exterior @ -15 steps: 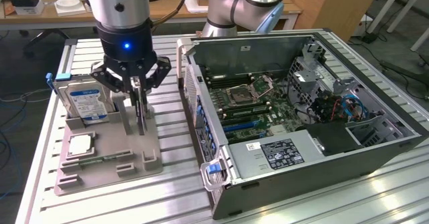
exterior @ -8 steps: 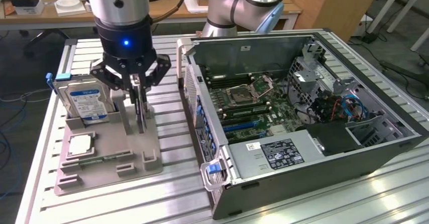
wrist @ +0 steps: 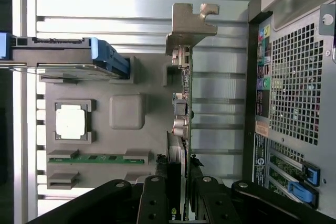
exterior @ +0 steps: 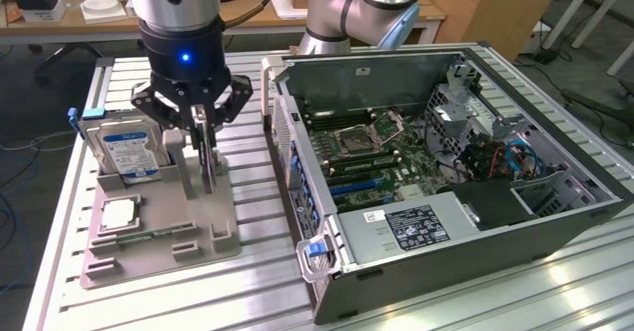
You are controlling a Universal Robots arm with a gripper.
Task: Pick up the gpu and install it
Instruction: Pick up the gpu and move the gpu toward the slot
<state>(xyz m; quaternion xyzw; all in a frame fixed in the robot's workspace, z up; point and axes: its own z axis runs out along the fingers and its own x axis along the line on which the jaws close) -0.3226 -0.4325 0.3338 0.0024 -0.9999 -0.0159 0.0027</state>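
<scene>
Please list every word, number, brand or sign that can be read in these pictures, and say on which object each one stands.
No text can be read with certainty.
hard drive label: blue and white print, too small to read.
power supply label: white print on black, too small to read.
white sticker beside it: blurred.
rear panel stickers on the computer case: blurred.
gpu: no legible marking.
</scene>
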